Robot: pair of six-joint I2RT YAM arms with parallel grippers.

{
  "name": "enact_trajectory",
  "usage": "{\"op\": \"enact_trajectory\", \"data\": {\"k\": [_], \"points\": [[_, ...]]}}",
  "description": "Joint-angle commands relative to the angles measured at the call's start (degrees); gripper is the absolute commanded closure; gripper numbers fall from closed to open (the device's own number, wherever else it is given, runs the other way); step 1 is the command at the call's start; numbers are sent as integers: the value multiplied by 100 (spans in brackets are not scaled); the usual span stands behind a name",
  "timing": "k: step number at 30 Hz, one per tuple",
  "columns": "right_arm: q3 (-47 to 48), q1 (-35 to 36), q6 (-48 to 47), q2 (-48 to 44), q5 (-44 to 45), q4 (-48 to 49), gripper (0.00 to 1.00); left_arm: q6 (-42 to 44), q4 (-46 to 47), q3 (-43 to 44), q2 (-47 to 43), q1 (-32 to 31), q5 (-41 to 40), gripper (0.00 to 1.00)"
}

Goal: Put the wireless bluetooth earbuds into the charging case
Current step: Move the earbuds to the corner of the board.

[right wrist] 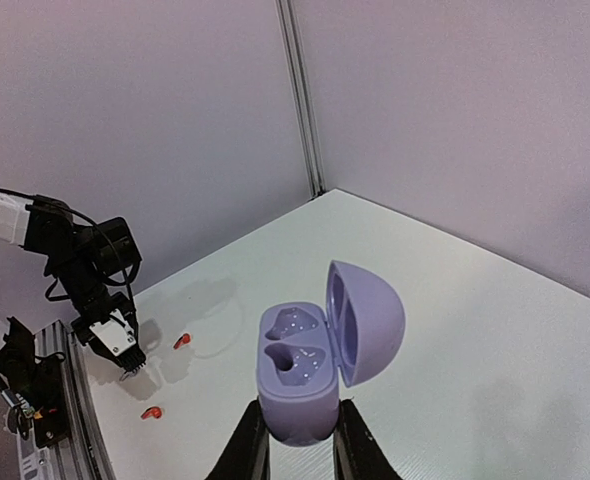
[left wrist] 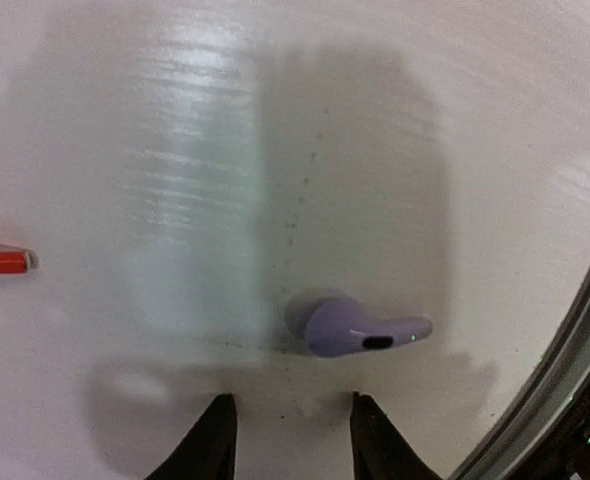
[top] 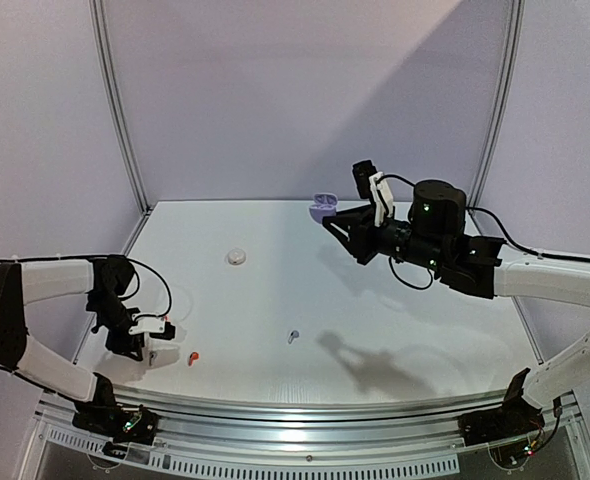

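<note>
Left wrist view: lavender earbud lies flat on the table, its long axis crosswise and its stem pointing right toward the table's edge. Open surface lies beyond it. Left gripper fingers stand apart just beside it. Right gripper clamps the open charging case aloft.

A small pale lavender plastic earbud lies on its side on the white tabletop. Its stem points toward the tabletop's edge, where a dark metal rail runs. The left gripper is just beside the bud, its two black fingertips apart with bare surface between them. A red-orange earbud stem lies well farther from that edge, partly cut off.
</note>
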Motion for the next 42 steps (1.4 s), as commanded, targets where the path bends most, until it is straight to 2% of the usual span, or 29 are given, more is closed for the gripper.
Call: {"op": "enact_trajectory", "data": {"k": [1,7,9,14,21,25,27,32,39,42], "points": [[142,-34,10,-13,3,-35,93,-247,239,-117,146,-401,176,63],[98,-30,6,-66,69,-113,93,-370,69,-303,47,-639,353,77],[101,-31,-7,-79,72,-142,93,-359,-129,-263,50,-768,490,78],[110,-37,-16,-72,86,-184,93,-365,-600,-141,79,-1123,844,78],[84,-33,32,-87,88,-198,93,-352,-789,-130,352,-1155,606,76],[83,-33,27,-106,107,-224,93,-407,-863,32,330,-1157,768,66],[83,-33,35,-98,108,-224,93,-544,-723,116,316,-1177,804,64],[99,-38,53,-35,64,-198,93,-632,-598,204,225,-1340,959,65],[119,-33,45,-14,53,-271,93,-520,-235,-141,259,-1416,615,70],[126,-32,37,-40,59,-302,93,-326,-267,-143,225,-1393,536,68]]}}
